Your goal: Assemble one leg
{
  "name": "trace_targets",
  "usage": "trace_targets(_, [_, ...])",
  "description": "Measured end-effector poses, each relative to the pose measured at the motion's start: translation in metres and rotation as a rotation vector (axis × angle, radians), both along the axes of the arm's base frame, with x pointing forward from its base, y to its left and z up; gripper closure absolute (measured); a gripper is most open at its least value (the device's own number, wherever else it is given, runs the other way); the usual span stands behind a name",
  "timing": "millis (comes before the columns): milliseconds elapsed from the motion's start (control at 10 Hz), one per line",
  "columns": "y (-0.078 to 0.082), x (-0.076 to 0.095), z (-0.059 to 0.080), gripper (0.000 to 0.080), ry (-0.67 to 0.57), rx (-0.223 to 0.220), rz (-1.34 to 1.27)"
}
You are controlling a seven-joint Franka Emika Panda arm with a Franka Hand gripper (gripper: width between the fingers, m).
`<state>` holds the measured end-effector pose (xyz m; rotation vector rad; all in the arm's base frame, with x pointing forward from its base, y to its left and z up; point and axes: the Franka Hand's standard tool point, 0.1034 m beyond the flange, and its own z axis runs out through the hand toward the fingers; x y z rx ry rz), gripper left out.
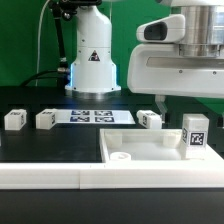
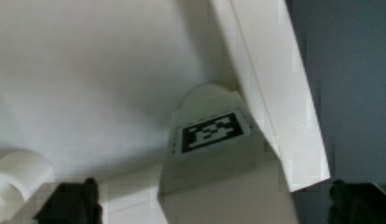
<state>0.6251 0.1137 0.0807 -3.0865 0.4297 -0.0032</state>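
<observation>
White plastic, the leg (image 1: 195, 133) stands upright in the tray's (image 1: 130, 146) corner at the exterior view's right, directly under the arm; the hand itself is in view there. In the wrist view the leg (image 2: 216, 165) rises between the dark fingertips (image 2: 71, 200) of the spread hand (image 2: 216, 208), untouched.

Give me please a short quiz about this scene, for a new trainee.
1. How many legs rest on the black table, outside the tray?
2. True or false: the gripper is clamped shut on the upright leg.
3. Where does the upright leg stand? A) on the black table B) on the tray, by its rim C) lifted in the air
Key: 1) three 2) false, the jaws stand open 3) B
</observation>
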Motion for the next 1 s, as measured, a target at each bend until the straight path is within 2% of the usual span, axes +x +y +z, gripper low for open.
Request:
trace_targets(300, [-0.0027, 0.0011, 0.0002, 0.015, -0.007, -0.001, 0.113])
trace_targets(400, [-0.003, 0.0012, 0.0002, 0.0178, -0.008, -0.002, 0.145])
trace_targets(500, [-0.0029, 0.0012, 0.0002, 0.0312, -0.007, -0.002, 0.141])
trace_targets(600, [-0.0029, 0.0012, 0.0002, 0.0312, -0.007, -0.002, 0.137])
trace_targets(700, [-0.0027, 0.0011, 0.0002, 0.0447, -0.007, -0.002, 0.121])
trace_targets(800, [-0.0028, 0.0011, 0.0002, 0.0509, -0.007, -0.002, 0.121])
trace_targets(1000, [-0.0026, 0.0015, 0.0003, 0.0509, -0.005, 0.008, -0.037])
